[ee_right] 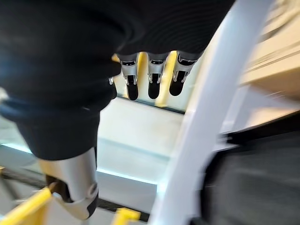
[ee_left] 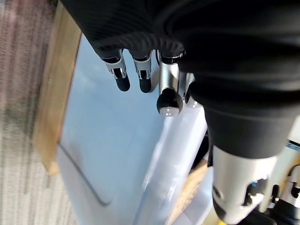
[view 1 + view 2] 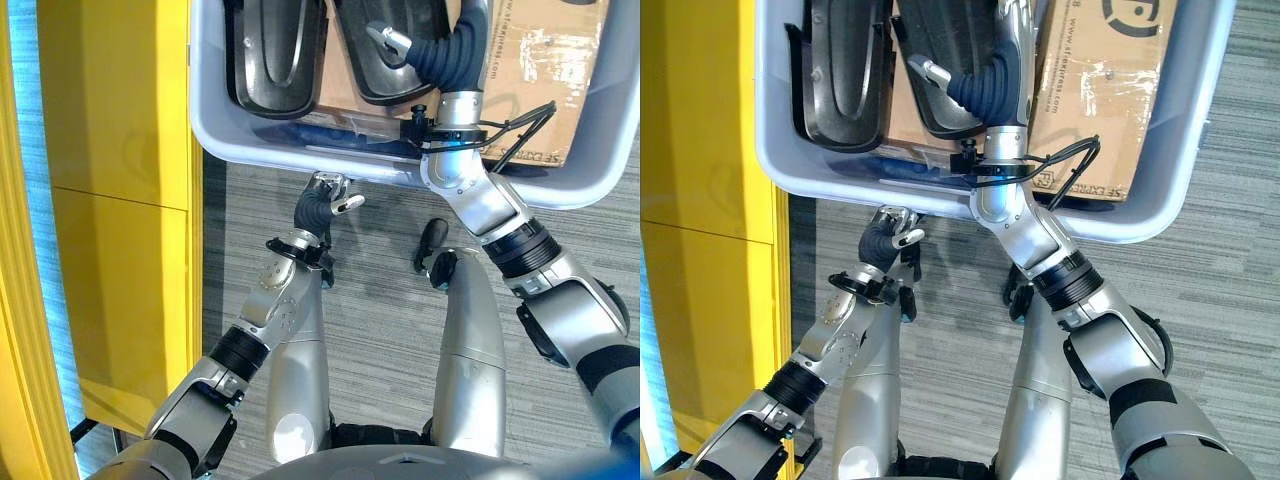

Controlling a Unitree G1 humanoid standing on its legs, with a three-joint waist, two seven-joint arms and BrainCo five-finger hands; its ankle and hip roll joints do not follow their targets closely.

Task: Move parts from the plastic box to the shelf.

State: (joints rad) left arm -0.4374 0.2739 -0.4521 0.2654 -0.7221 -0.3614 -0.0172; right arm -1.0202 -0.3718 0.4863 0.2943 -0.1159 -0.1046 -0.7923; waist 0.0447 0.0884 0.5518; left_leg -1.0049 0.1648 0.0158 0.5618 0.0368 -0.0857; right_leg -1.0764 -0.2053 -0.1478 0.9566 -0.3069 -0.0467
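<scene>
The left hand [image 3: 322, 203] sits nearest, below the plastic box [image 3: 590, 185], its fingers [image 2: 143, 77] relaxed and gripping nothing — just under the box's near rim at about 6 o'clock of the box. The right hand [image 3: 985, 90] reaches over that rim into the box; its fingers [image 1: 154, 86] hang loosely straight, holding nothing. Inside, two dark moulded parts lie side by side: one part [image 3: 275, 55] at 10 o'clock, the other part [image 3: 385, 50] under the right hand. A cardboard sheet [image 3: 1105, 90] lies at 2 o'clock — a yellow frame [image 3: 120, 200] stands at 9 o'clock.
</scene>
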